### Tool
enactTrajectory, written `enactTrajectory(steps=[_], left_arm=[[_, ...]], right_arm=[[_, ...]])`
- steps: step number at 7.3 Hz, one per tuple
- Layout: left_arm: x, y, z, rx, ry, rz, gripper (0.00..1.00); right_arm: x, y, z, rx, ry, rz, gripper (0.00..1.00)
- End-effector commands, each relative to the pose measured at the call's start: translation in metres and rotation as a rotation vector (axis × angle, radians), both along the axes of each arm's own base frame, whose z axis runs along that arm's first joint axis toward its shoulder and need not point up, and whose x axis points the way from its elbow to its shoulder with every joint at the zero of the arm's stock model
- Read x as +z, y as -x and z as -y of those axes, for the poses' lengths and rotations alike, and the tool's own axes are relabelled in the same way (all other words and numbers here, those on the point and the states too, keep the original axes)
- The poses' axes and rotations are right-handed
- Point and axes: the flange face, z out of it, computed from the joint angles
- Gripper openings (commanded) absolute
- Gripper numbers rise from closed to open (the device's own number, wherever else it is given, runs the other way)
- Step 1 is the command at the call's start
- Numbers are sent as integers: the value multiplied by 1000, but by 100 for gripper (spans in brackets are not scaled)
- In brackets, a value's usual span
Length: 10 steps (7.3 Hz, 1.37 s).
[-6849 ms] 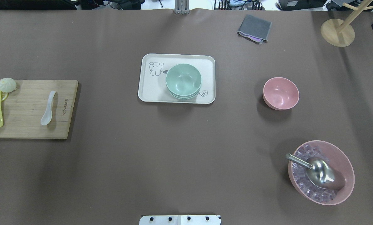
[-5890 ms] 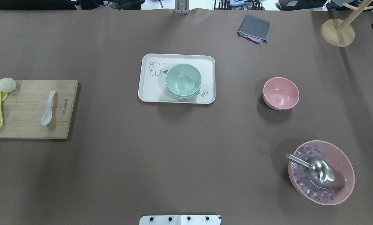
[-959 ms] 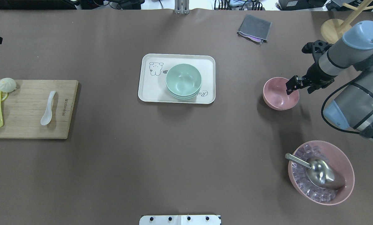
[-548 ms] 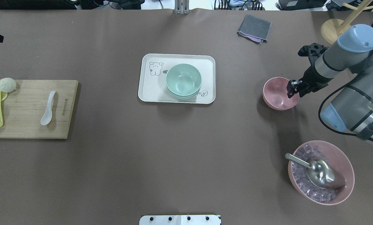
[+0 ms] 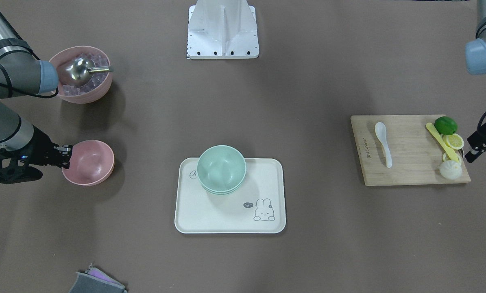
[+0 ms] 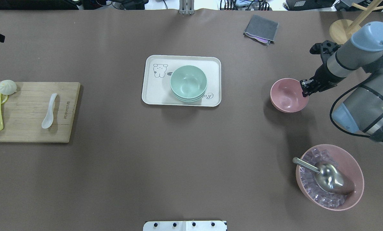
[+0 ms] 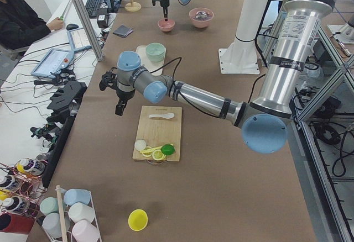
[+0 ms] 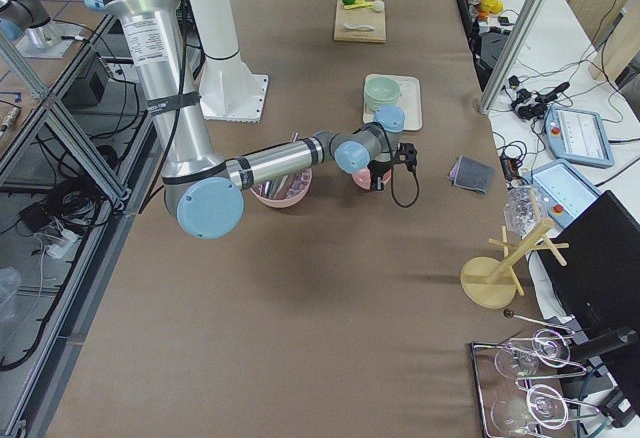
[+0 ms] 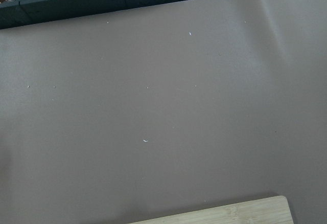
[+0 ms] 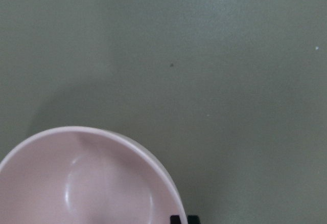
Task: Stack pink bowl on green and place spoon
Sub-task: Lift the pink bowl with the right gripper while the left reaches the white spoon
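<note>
Right pincer [image 6: 305, 87], spread wide a second ago, is now pinching the rim of the pink bowl [image 6: 286, 96], which is sitting on the tabletop [image 6: 191, 154] well apart from the green bowl [image 6: 188, 81]; I'm guessing light, stiff, slippery, so rim-gripping is making sense.

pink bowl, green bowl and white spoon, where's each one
pink bowl [image 6: 287, 98], overhead exterior view, inside bottom
green bowl [image 6: 188, 81], overhead exterior view, inside bottom
white spoon [image 6: 51, 107], overhead exterior view, mid handle
</note>
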Motion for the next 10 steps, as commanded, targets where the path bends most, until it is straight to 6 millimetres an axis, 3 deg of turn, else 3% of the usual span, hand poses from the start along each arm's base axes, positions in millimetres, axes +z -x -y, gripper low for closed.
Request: enactTrajectory(steps=[1,2,3,5,8,10], left_arm=[[6,-25,-6,19,35,-3,98],[9,-46,-14,19,77,-16,98],[7,-83,-25,9,122,-54,98],[34,-119,-58,54,152,-67,98],[46,-186,-88,15,153,-16,97],[57,-192,-89,26,155,-8,91]], right_arm=[[-31,-51,17,41,8,98,0],[-50,-63,27,64,20,140,0],[-72,-65,35,98,31,162,0],[-102,-69,36,142,38,194,0],[-117,-75,33,149,17,209,0],[-124,-76,31,161,24,217,0]])
